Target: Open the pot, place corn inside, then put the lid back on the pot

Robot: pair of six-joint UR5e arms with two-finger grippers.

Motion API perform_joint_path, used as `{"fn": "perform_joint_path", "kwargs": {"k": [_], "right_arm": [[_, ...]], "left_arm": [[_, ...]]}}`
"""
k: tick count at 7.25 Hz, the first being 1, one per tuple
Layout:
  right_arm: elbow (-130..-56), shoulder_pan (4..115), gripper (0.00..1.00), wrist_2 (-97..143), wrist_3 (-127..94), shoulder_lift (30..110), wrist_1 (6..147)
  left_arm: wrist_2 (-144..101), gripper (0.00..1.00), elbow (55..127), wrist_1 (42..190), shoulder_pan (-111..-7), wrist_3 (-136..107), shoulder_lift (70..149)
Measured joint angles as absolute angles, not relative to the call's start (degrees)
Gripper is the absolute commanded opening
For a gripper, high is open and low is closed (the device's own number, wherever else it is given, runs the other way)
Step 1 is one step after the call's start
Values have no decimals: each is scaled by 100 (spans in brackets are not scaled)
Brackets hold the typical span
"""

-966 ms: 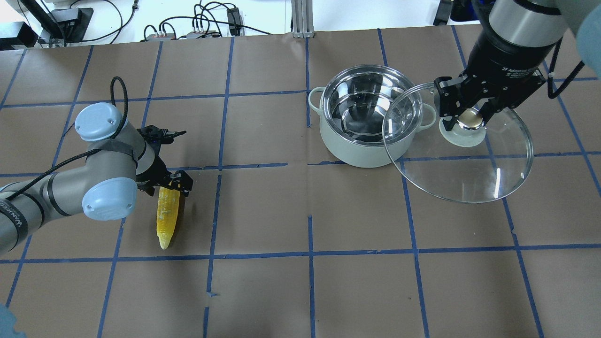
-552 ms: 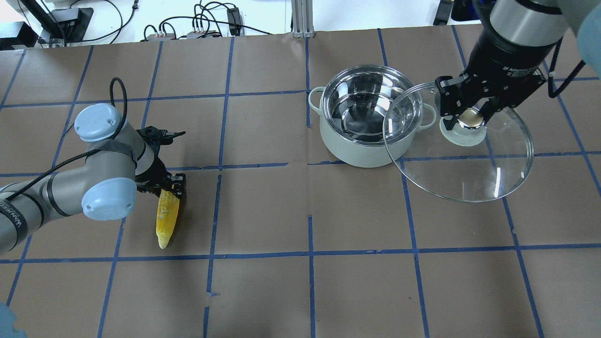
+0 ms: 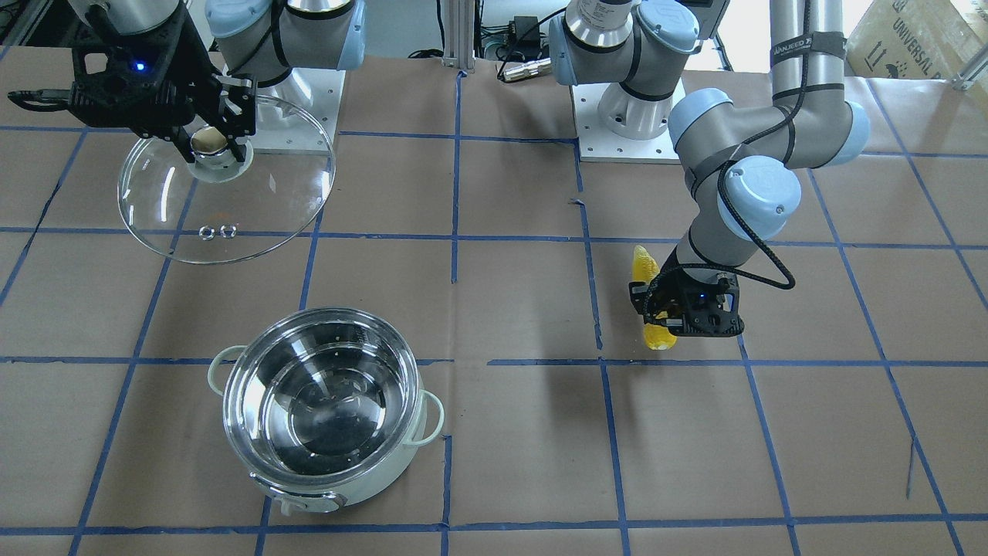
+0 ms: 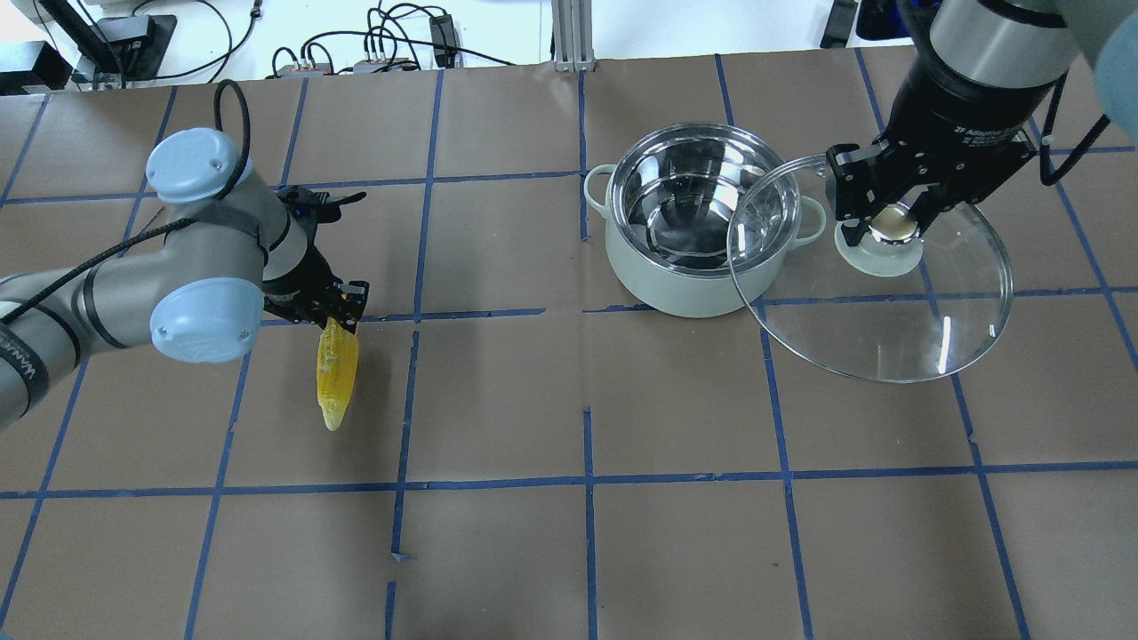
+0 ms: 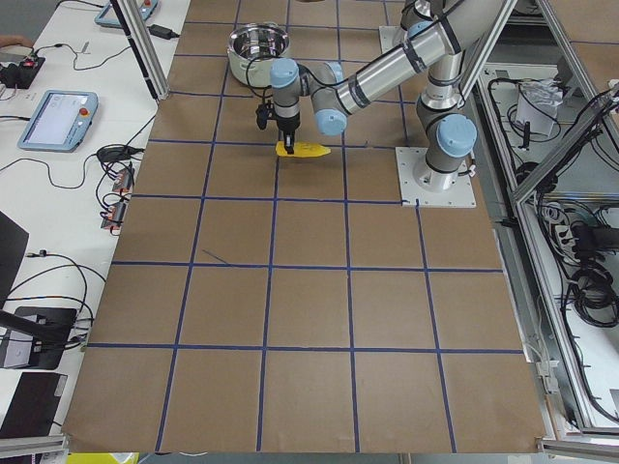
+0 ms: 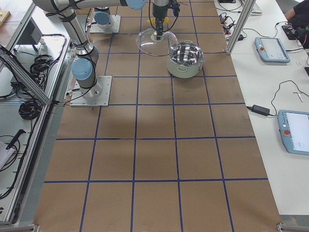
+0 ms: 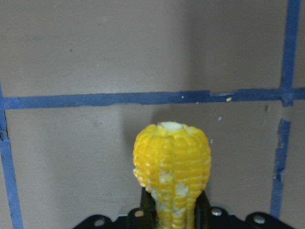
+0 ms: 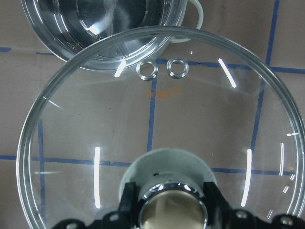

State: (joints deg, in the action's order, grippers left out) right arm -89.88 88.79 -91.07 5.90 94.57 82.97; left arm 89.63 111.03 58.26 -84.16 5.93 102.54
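Worktop (image 4: 676, 551): brown sheeting marked into squares by blue tape lines; it carries the pot, with both arms over it.
Lid (image 4: 880, 320): round clear glass, held off the worktop to the right of the pot. From overhead its left edge overlaps the pot's right rim and loop handle. Two small steam-hole rings (image 8: 147, 70) sit near the edge on the pot's side.
Pot (image 4: 676, 289): pale mint-white, uncovered, standing right of centre toward the far side. Its shiny steel inside holds nothing.
Right hand (image 4: 892, 227): pointing down, fingers clamped on the lid's pale knob with the metallic disc (image 8: 170, 205) between them.
Left hand (image 4: 333, 311): over the left part of the worktop, well apart from the pot, fingers closed round the thick end of the corn.
Corn (image 4: 337, 378): yellow cob, tapered tip pointing to the near side. It is clear of the worktop.
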Motion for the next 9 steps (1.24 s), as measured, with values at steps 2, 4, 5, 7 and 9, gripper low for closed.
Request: {"fn": "perform_joint_path", "kwargs": {"k": [2,4,5,7,9], "right_arm": [[-8996,8871,24,-9110,578,9457,8287],[-9005,8848,23,-9294,589,9457,8238],[-9012,8845,23,-9528,575,9459,8221],[-9023,8842,22,-9774,534,9461,8150],[-9026,8842,15,-9892,529,9465,7980]], "left_arm": [[8721,19,9956,6610,-9249,-337,10447],[8532,19,8931,6943,-9964,-956,10892],[8506,19,8512,7023,-10196,-1071,11104],[8473,19,7815,7168,-10511,-1234,11439],[8442,19,7324,7204,-10687,-1456,11739]]}}
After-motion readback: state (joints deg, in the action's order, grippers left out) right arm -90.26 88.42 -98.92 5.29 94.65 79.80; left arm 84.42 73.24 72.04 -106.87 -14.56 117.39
